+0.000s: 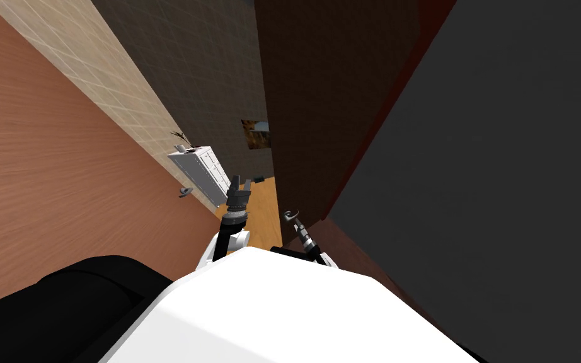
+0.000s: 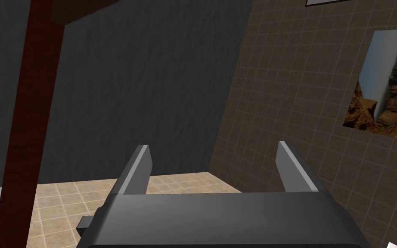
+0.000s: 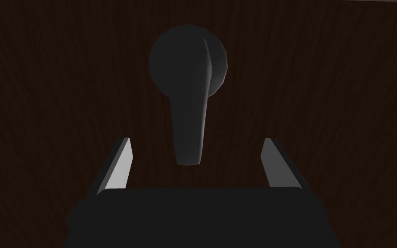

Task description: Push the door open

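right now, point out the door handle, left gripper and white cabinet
door handle (image 3: 189,107), right wrist view, on its lever
left gripper (image 2: 213,145), left wrist view, between its fingertips
white cabinet (image 1: 207,173), head view, on its front

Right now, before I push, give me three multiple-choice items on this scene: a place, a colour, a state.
1. The lever handle tip, seen from the right tool, lies: A) in the gap between its fingers B) outside both fingers C) behind the tool body.
2. The cabinet is: A) red B) white C) green.
3. The left tool is: A) shut B) open, empty C) shut on a cup.
Answers: 1A, the tip shows between the fingers; 2B, white in the head view; 3B, fingers apart, nothing between.
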